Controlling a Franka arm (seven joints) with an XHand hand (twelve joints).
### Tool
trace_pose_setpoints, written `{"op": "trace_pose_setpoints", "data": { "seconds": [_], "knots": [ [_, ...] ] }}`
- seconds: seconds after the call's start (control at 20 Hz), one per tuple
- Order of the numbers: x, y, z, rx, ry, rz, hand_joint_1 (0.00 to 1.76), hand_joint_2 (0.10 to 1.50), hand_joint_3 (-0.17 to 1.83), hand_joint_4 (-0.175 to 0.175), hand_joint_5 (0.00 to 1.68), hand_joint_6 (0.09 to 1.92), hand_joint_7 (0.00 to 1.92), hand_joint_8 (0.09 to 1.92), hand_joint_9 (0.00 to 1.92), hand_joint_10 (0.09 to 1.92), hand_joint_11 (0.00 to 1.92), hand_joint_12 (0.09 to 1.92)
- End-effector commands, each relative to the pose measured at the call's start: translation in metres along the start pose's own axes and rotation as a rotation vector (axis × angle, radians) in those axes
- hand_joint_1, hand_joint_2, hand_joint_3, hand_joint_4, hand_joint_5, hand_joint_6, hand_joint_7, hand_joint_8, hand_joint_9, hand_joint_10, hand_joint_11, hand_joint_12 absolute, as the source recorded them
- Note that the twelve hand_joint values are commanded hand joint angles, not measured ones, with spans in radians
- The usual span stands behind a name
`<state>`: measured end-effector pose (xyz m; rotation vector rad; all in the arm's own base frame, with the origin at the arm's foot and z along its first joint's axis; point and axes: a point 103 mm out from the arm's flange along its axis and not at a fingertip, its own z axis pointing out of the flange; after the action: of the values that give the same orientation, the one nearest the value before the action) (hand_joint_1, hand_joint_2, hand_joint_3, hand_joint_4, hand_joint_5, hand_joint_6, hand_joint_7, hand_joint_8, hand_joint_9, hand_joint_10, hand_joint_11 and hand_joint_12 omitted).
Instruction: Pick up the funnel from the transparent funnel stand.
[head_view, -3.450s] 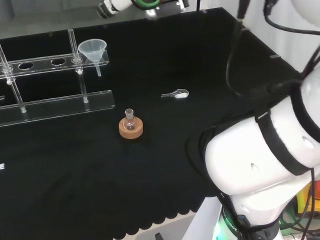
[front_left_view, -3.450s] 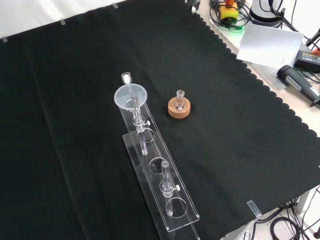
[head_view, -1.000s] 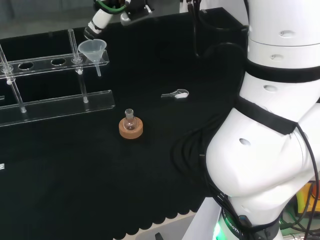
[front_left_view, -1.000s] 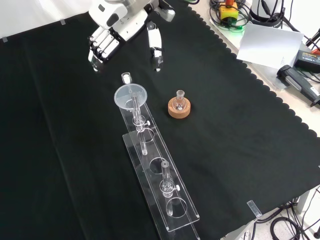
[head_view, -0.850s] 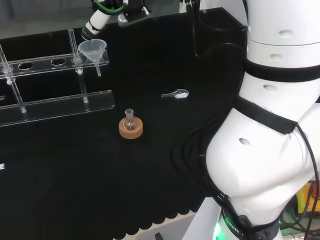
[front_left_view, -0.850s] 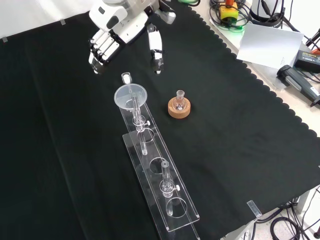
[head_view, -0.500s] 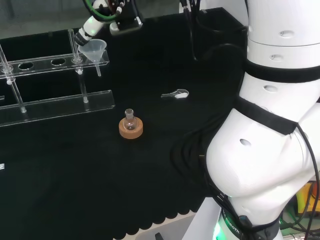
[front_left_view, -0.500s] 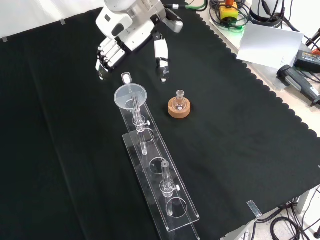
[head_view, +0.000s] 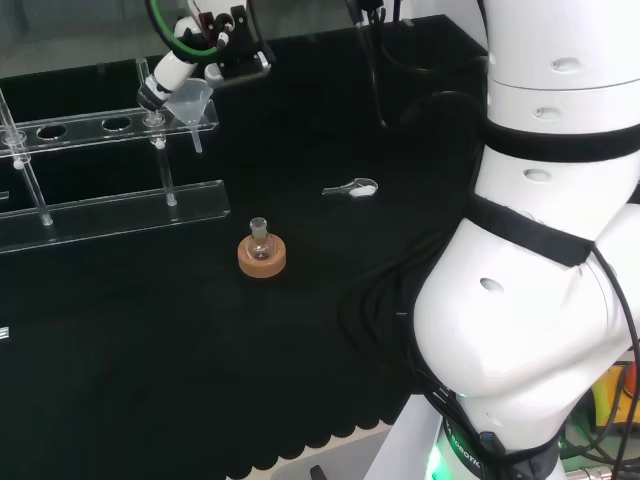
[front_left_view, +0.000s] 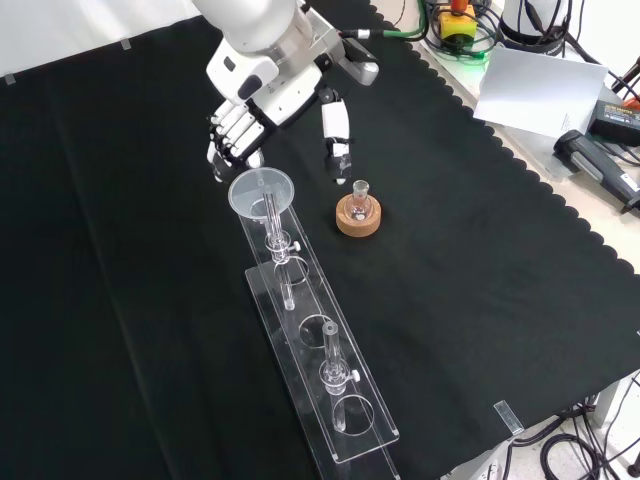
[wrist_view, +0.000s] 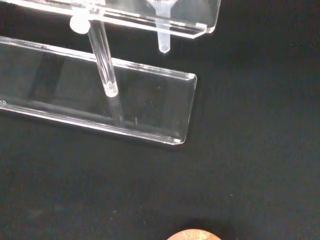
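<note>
Funnel (front_left_view: 261, 191) sits seated in the end hole of the transparent funnel stand (front_left_view: 318, 352), left of frame centre in the front view; hand (front_left_view: 262, 100) hovers just above, fingers spread and empty; grasp and lift outstanding.

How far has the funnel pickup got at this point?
Done: the hand has reached the end of the transparent stand where the funnel sits. In hand: its fingers and thumb hang spread to either side of the funnel rim, not closed on it. Left: grasping the funnel and lifting it out; it sits in the rack.
</note>
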<state>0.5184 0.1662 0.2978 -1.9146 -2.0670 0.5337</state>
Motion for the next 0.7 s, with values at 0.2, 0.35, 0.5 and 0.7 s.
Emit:
{"op": "trace_pose_setpoints", "data": {
  "seconds": [0.2,0.35,0.5,0.7],
  "knots": [
    [0.003,0.011,0.01,0.029,-0.01,0.009,0.35,0.67,0.0,-0.064,0.0,0.09,0.01,0.49,0.0,0.49,0.0,0.89],
    [0.0,0.015,0.012,0.036,-0.017,0.013,0.36,0.67,0.0,-0.065,0.0,0.09,0.01,0.49,0.0,0.49,0.0,0.89],
    [-0.002,0.02,0.014,0.042,-0.022,0.013,0.36,0.67,0.0,-0.065,0.0,0.09,0.01,0.49,0.0,0.5,0.0,0.89],
    [-0.006,0.026,0.015,0.05,-0.021,0.018,0.36,0.67,0.0,-0.066,0.0,0.09,0.0,0.49,0.0,0.51,0.0,0.89]
  ]
}}
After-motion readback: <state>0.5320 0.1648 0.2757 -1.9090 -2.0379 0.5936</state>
